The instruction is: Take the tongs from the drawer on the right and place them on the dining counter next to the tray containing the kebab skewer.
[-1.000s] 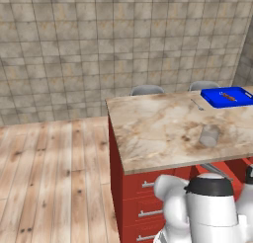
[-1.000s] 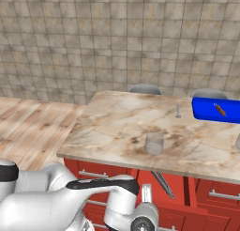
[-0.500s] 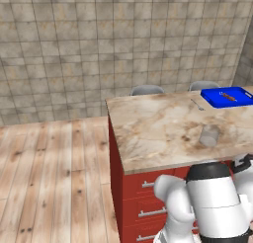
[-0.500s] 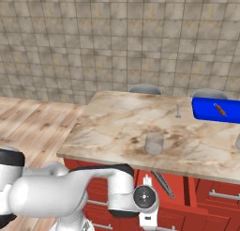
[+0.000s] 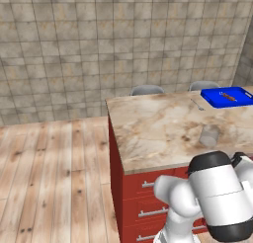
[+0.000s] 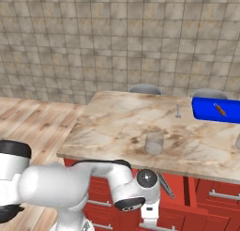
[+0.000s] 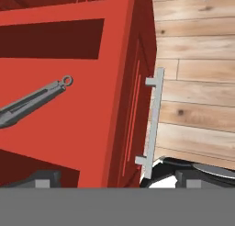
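Note:
The tongs (image 7: pixel 32 102) lie flat on the floor of the open red drawer (image 7: pixel 69 142), slim and grey with a small ring at one end. In the right base view the tongs (image 6: pixel 165 184) show in the drawer just under the dining counter (image 6: pixel 117 131). My gripper (image 7: pixel 117 180) hangs above the drawer, open, with its fingertips (image 7: pixel 43 178) set wide on either side of the drawer front and its silver bar handle (image 7: pixel 153 121). Nothing is between them. The blue tray (image 6: pixel 213 110) with the kebab skewer (image 6: pixel 219 109) sits at the counter's far right.
A clear greyish cup (image 6: pixel 154 143) stands near the counter's front edge, and a small silver utensil (image 6: pixel 177 111) lies left of the tray. Two grey stools (image 6: pixel 145 88) stand behind the counter. Closed red drawers (image 5: pixel 148 187) line the cabinet, with wood floor (image 5: pixel 49 178) to the left.
The arm's forearm and wrist have turned and the hand has shifted slightly over the open drawer. The counter things and the tongs have not moved.

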Tool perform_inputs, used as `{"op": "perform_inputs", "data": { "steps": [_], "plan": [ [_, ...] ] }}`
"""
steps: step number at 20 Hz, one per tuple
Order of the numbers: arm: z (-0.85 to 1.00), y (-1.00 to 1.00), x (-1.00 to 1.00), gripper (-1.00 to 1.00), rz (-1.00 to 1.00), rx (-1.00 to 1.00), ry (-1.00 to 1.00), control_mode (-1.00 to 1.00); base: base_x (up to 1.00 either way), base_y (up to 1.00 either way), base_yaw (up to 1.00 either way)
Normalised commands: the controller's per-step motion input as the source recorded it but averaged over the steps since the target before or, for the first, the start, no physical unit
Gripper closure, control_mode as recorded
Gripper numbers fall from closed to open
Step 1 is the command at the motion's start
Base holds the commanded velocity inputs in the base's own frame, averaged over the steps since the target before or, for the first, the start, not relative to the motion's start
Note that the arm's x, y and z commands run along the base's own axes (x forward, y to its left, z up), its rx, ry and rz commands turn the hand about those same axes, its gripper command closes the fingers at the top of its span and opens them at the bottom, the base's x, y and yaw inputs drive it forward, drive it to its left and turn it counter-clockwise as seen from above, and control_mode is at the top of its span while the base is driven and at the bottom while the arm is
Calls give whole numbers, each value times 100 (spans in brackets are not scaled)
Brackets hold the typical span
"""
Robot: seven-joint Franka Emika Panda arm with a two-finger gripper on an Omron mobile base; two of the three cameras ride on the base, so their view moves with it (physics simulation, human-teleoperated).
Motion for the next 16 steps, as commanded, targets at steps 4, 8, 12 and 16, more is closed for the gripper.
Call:
{"op": "perform_inputs", "data": {
  "steps": [4,8,12,16],
  "plan": [
    [-2,-1,10,-100,0,0,17,-100,0,0,0],
    [-6,0,17,-100,0,0,11,-100,0,0,0],
    [-12,0,11,-100,0,0,6,-100,0,0,0],
    [-19,0,2,-100,0,0,3,-100,0,0,0]
  ]
}}
